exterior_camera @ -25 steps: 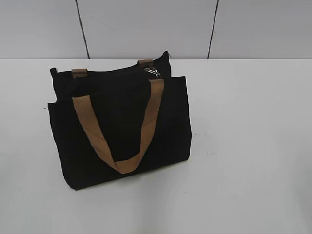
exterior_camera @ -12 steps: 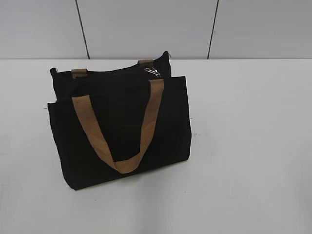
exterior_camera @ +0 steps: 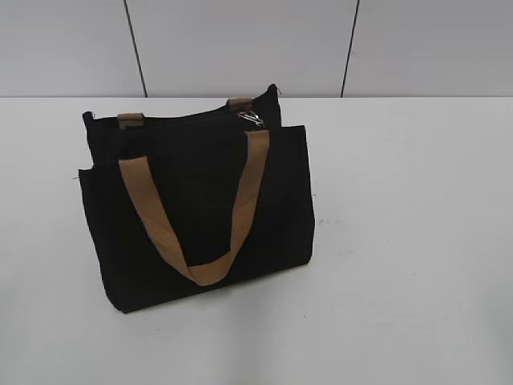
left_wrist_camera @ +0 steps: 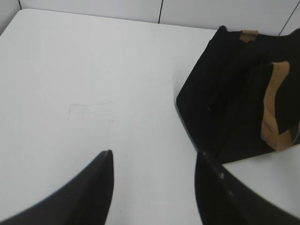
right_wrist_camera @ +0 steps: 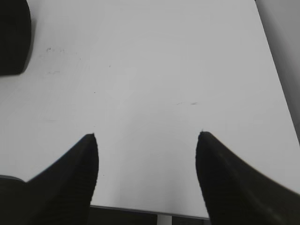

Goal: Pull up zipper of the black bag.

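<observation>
The black bag (exterior_camera: pixel 200 208) stands upright on the white table, left of centre in the exterior view, with a tan handle (exterior_camera: pixel 200 216) hanging down its front. The silver zipper pull (exterior_camera: pixel 250 119) sits on the top edge near the bag's right end. No gripper shows in the exterior view. In the left wrist view the bag (left_wrist_camera: pixel 229 103) is at the right; my left gripper (left_wrist_camera: pixel 153 154) is open and empty over bare table to its left. In the right wrist view my right gripper (right_wrist_camera: pixel 146 136) is open and empty; a corner of the bag (right_wrist_camera: pixel 14 37) shows at top left.
The white table (exterior_camera: pixel 401 241) stretches to the right and front of the bag. Its front edge (right_wrist_camera: pixel 154 213) shows under my right gripper. A grey panelled wall (exterior_camera: pixel 240 40) stands behind the table.
</observation>
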You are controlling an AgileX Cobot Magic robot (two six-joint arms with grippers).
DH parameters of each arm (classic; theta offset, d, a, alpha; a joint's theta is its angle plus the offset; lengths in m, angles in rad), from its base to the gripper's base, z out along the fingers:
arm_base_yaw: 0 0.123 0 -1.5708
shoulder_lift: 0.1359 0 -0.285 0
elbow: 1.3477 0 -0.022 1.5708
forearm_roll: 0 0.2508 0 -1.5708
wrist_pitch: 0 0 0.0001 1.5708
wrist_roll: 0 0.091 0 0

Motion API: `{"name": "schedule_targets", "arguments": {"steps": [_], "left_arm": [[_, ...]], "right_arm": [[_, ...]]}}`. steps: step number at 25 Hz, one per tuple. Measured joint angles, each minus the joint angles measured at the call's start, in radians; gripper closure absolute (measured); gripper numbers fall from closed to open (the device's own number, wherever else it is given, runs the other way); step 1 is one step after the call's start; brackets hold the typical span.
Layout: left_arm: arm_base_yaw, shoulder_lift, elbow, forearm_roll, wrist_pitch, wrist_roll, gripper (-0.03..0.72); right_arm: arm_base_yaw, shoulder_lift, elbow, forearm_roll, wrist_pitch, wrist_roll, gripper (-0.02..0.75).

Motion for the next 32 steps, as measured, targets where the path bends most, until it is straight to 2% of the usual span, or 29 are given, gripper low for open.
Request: {"name": "schedule_targets", "arguments": {"steps": [32], "left_arm": [[0.000,-0.003,0.000,0.001,-0.006,0.000,0.270]], "right_arm": [[-0.002,0.000,0.001,-0.001,-0.007,0.000,0.231]]}}
